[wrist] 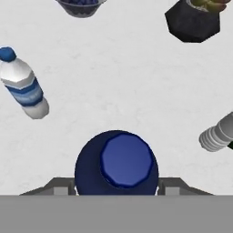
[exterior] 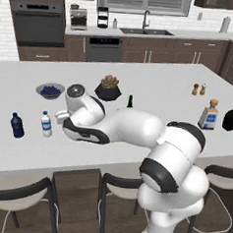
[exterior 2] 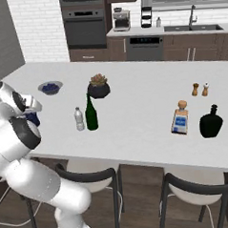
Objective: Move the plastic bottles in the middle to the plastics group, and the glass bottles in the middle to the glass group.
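From above, in the hand view, a dark blue plastic bottle (wrist: 117, 164) sits between my gripper's (wrist: 116, 187) two fingertips, and the gripper is shut on it. In the right base view this bottle (exterior 2: 33, 119) peeks out beside the arm, over the counter's left part. The plastics group stands at the left: another dark blue bottle (exterior: 17, 125) and a clear blue-labelled bottle (exterior: 46, 124) (wrist: 23, 86). In the middle are the tall green glass bottle (exterior 2: 91, 114) and a clear greyish plastic bottle (exterior 2: 79, 119) (wrist: 217, 134). The glass group, a squarish clear bottle (exterior 2: 181, 120) and a squat black bottle (exterior 2: 211, 123), stands at the right.
A black pot with a plant (exterior: 108, 90) and a bowl of blueberries (exterior: 50, 90) stand behind the middle bottles. Salt and pepper shakers (exterior 2: 200, 88) are at the far right. Stools (exterior 2: 91, 182) line the counter's near edge.
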Controlling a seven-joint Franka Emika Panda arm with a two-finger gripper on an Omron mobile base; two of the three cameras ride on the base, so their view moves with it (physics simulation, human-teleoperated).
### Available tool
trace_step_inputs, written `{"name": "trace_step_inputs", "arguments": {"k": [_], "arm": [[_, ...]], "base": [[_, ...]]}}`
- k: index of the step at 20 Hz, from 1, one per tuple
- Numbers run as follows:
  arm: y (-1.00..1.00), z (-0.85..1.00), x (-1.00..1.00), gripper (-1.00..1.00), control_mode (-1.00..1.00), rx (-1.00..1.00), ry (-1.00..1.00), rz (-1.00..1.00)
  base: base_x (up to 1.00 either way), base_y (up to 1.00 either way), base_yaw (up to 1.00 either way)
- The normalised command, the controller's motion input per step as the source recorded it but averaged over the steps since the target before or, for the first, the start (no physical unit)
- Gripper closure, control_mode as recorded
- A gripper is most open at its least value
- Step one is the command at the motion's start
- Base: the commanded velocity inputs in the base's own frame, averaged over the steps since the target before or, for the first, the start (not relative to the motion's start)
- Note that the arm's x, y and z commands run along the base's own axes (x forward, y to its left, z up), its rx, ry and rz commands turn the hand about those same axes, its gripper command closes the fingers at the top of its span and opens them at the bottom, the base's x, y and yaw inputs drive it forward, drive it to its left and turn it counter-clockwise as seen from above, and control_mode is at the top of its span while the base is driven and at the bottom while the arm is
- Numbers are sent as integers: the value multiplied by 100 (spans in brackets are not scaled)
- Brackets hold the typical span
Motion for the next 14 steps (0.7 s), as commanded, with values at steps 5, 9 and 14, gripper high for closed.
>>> {"name": "trace_step_inputs", "arguments": {"k": [5,9,14], "arm": [[0,-13,18,100,-100,1,0,2],[0,0,1,100,-100,0,5,8],[0,5,0,100,-100,0,17,11]], "base": [[0,0,0],[0,0,0],[0,0,0]]}}
